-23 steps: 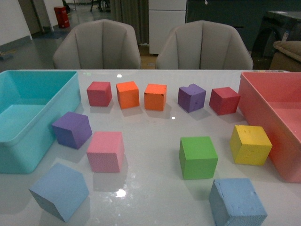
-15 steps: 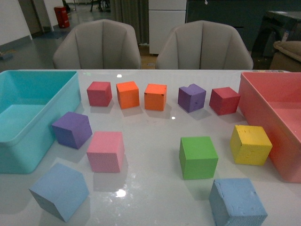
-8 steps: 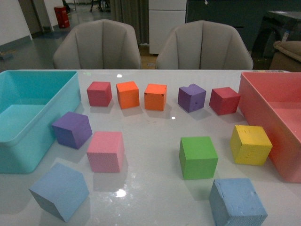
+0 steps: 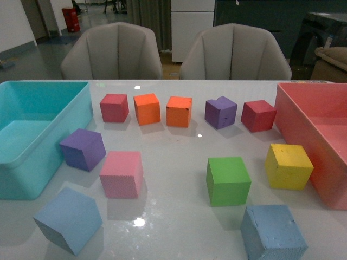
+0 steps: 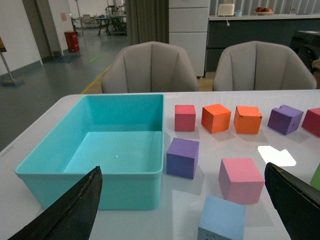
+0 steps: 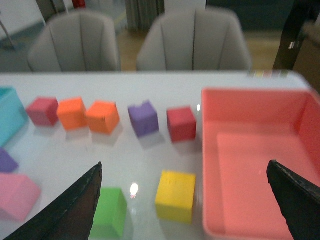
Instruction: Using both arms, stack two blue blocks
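Note:
Two pale blue blocks lie at the near edge of the white table in the front view: one (image 4: 69,219) at the near left, turned on a corner, and one (image 4: 272,234) at the near right. Neither arm shows in the front view. My left gripper (image 5: 182,207) is open and empty, and the left blue block (image 5: 222,220) lies between its black fingers (image 5: 70,212) in the left wrist view. My right gripper (image 6: 185,202) is open and empty and held back from a yellow cube (image 6: 175,196). The right blue block is out of the right wrist view.
A turquoise bin (image 4: 32,146) stands at the left and a pink-red bin (image 4: 320,135) at the right. Red, orange, purple, pink (image 4: 122,173), green (image 4: 228,180) and yellow (image 4: 288,166) cubes lie scattered over the table. Two grey chairs stand behind the table.

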